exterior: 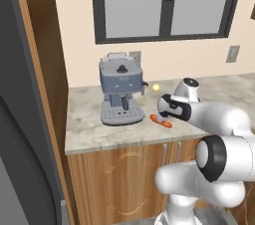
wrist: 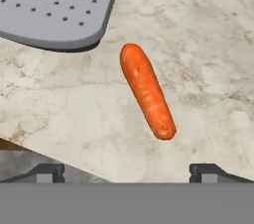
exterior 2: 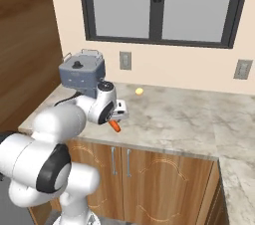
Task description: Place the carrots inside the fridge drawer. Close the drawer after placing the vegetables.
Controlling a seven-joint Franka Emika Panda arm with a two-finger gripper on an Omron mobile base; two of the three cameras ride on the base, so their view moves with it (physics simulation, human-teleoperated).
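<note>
Progress is at its very start, as I judge it: one carrot [wrist: 147,90] lies flat on the marble surface [wrist: 208,44], not yet picked up, and the fridge drawer it belongs in is not in sight. The fingers [wrist: 128,172] hover above the carrot, spread as wide as they go and holding nothing; their two dark tips stand well apart, and the carrot lies ahead of the gap between them, apart from both tips and slanted across the line that joins them. The second carrot I cannot make out, so whether it has been dealt with is unclear. What is left, then, seems to be nearly everything: the grasp, the carry to the fridge, the placing, and the closing of the drawer. Beyond the carrot, further from the fingers, sits the perforated grey base of the coffee machine [exterior: 121,94], near the carrot but not touching it. A small yellow ball [exterior: 156,87] rests further back towards the wall. The surface tops wooden cabinets [exterior 2: 149,179]; behind it the cream wall carries a dark-framed window [exterior 2: 159,5] and pale outlets [exterior 2: 125,60].
</note>
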